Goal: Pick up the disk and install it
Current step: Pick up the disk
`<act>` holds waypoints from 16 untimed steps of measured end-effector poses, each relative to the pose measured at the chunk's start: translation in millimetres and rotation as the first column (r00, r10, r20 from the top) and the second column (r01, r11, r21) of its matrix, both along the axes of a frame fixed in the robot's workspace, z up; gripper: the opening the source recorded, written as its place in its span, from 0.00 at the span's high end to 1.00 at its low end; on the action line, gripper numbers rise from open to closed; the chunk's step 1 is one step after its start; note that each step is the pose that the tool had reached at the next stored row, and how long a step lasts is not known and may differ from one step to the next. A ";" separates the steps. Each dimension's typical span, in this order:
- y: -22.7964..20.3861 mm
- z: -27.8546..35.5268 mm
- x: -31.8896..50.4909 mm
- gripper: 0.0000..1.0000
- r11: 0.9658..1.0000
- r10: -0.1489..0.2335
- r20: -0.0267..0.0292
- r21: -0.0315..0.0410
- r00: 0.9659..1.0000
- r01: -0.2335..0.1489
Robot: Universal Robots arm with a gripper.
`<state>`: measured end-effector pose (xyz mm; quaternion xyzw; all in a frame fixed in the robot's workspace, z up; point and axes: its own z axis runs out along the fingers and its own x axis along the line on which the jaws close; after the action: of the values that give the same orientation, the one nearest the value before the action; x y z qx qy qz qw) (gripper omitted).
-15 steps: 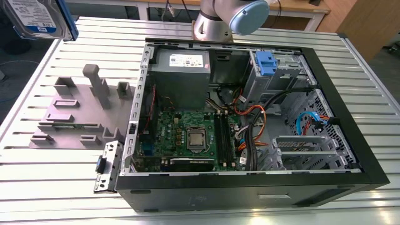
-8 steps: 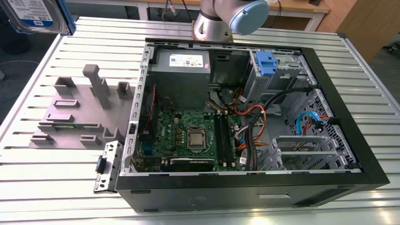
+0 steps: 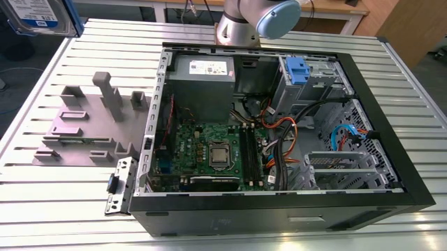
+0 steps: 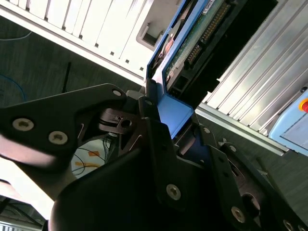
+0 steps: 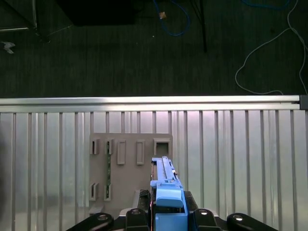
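The disk point(image 3: 38, 15) hangs at the top corner on the exterior view's left, high over the table, with its white-and-blue label showing. In the first wrist view the disk point(image 5: 163, 175) is seen edge-on, and my gripper point(image 5: 168, 215) is shut on its blue carrier rail. Straight beneath it lies the grey fixture point(image 5: 130, 163). In the second wrist view the disk point(image 4: 192, 43) shows its green circuit board, and the blue rail sits clamped in my gripper point(image 4: 171, 127).
The open computer case point(image 3: 363, 104) lies on the slatted aluminium table point(image 3: 42, 193), with a blue drive-cage bracket point(image 3: 297, 70) and a grey power supply point(image 3: 202, 70) inside. The grey fixture point(image 3: 84, 125) stands on the exterior view's left. The arm's base point(image 3: 241, 23) rises behind the case.
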<state>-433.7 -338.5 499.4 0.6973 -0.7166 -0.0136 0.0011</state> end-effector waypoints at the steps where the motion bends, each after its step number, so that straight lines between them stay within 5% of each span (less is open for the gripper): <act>1: -0.6 -0.1 0.0 0.64 1.000 0.000 0.000 0.000 1.000 0.000; 9: -9.9 0.0 0.1 0.64 1.000 0.000 0.000 0.000 1.000 0.000; 16: -10.7 0.0 0.5 0.64 1.000 0.000 0.000 -0.001 1.000 0.000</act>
<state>-433.2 -349.2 499.4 0.6973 -0.7166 -0.0132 0.0015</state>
